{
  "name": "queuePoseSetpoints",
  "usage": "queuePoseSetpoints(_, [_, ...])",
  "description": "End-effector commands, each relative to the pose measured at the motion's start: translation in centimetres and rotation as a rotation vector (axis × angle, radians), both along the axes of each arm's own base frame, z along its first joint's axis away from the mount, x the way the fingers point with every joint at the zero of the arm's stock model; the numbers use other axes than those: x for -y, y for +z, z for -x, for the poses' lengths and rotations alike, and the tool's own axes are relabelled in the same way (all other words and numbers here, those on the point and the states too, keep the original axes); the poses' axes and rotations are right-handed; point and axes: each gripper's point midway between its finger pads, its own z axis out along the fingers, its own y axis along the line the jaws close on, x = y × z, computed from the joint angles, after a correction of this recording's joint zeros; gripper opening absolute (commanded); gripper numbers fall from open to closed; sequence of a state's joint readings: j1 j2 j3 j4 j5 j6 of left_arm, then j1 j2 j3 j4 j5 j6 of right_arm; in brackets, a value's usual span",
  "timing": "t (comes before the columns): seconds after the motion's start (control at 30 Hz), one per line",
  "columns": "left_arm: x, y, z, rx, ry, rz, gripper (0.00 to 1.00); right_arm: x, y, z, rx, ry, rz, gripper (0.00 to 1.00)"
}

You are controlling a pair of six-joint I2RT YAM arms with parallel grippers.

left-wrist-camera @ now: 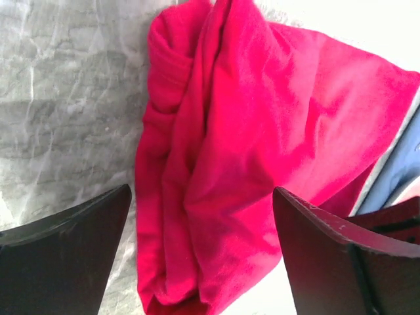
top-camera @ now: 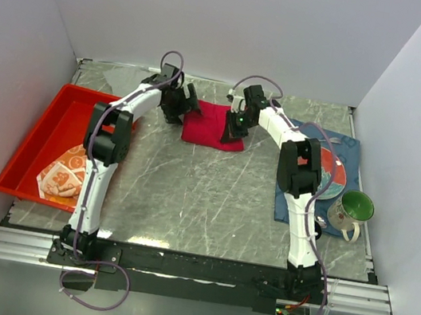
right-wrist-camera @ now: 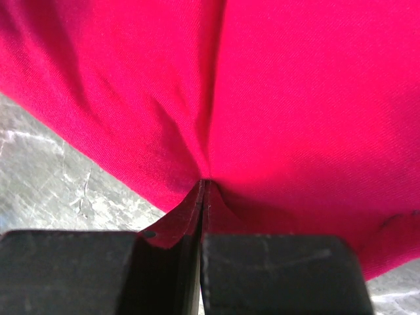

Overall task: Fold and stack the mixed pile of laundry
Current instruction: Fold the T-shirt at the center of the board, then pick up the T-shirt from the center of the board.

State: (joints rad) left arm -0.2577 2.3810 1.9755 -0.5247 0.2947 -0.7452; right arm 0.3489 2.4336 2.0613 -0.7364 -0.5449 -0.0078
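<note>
The crimson-magenta shirt (top-camera: 209, 127) lies folded at the back middle of the table. My right gripper (top-camera: 234, 126) is at its right edge, shut on a pinch of the fabric (right-wrist-camera: 205, 187); the shirt (right-wrist-camera: 295, 98) fills the right wrist view. My left gripper (top-camera: 190, 108) is at the shirt's left edge, open, and its dark fingers (left-wrist-camera: 65, 256) stand either side of the bunched cloth (left-wrist-camera: 262, 131) without closing on it. The orange-and-white patterned cloth (top-camera: 65, 173) lies in the red tray. The long grey garment is at the back left of the table.
The red plastic tray (top-camera: 33, 132) stands at the left. At the right a dark blue placemat (top-camera: 345, 152) carries a plate (top-camera: 335, 178) and a green-lined mug (top-camera: 352, 209). White walls close in the table at the back and sides.
</note>
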Motion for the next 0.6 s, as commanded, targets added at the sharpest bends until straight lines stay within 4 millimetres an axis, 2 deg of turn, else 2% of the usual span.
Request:
queuePoseSetpoints(0.0, [-0.7, -5.0, 1.2, -0.104, 0.0, -0.113, 0.93, 0.9, -1.7, 1.0, -0.056, -0.021, 0.091, 0.0])
queuePoseSetpoints(0.03, [-0.2, -5.9, 1.2, -0.112, -0.018, -0.112, 0.9, 0.8, -1.7, 1.0, -0.054, -0.019, 0.09, 0.0])
queuePoseSetpoints(0.1, [1.4, -5.5, 0.7, -0.085, -0.056, -0.085, 0.78, 0.7, -1.6, 1.1, -0.058, -0.013, 0.086, 0.0])
queuePoseSetpoints(0.13, [1.8, -6.0, 0.7, -0.085, -0.069, -0.078, 0.65, 0.7, -1.5, 1.1, -0.058, -0.012, 0.084, 0.0])
queuePoseSetpoints(0.2, [2.4, -5.9, 0.4, -0.06, -0.084, -0.057, 0.48, 0.4, -0.9, 1.2, -0.054, 0.005, 0.063, 0.0])
queuePoseSetpoints(0.23, [2.6, -5.3, 0.2, -0.032, -0.097, -0.054, 0.27, 0.3, -0.6, 1.2, -0.047, 0.01, 0.058, 0.0])
queuePoseSetpoints(0.3, [2.0, -4.5, -0.3, 0.013, -0.1, -0.105, 0.09, 0.0, 0.9, 1.1, -0.017, 0.037, 0.028, 0.0])
queuePoseSetpoints(0.33, [1.6, -3.0, -0.8, 0.069, -0.128, -0.154, 0.01, 0.0, 1.6, 0.9, 0.002, 0.046, 0.013, 0.0])
queuePoseSetpoints(0.4, [0.3, -0.9, -2.0, 0.15, -0.119, -0.28, 0.01, -0.4, 4.4, 0.8, 0.058, 0.087, -0.04, 0.0])
queuePoseSetpoints(0.43, [-0.4, 1.0, -2.2, 0.201, -0.154, -0.342, 0.01, -0.3, 5.5, 0.4, 0.094, 0.097, -0.058, 0.0])
queuePoseSetpoints(0.47, [-1.0, 2.4, -2.6, 0.236, -0.157, -0.383, 0.01, -0.2, 7.5, 0.4, 0.156, 0.131, -0.079, 0.02])
queuePoseSetpoints(0.5, [-2.2, 3.4, -3.1, 0.268, -0.137, -0.462, 0.01, 0.1, 8.5, 0.4, 0.189, 0.138, -0.081, 0.08])
queuePoseSetpoints(0.53, [-3.0, 5.7, -3.4, 0.33, -0.158, -0.522, 0.01, 0.2, 9.5, 0.2, 0.231, 0.144, -0.092, 0.11])
queuePoseSetpoints(0.57, [-3.5, 6.5, -3.4, 0.354, -0.164, -0.569, 0.01, 0.7, 11.0, 0.2, 0.302, 0.162, -0.103, 0.15])
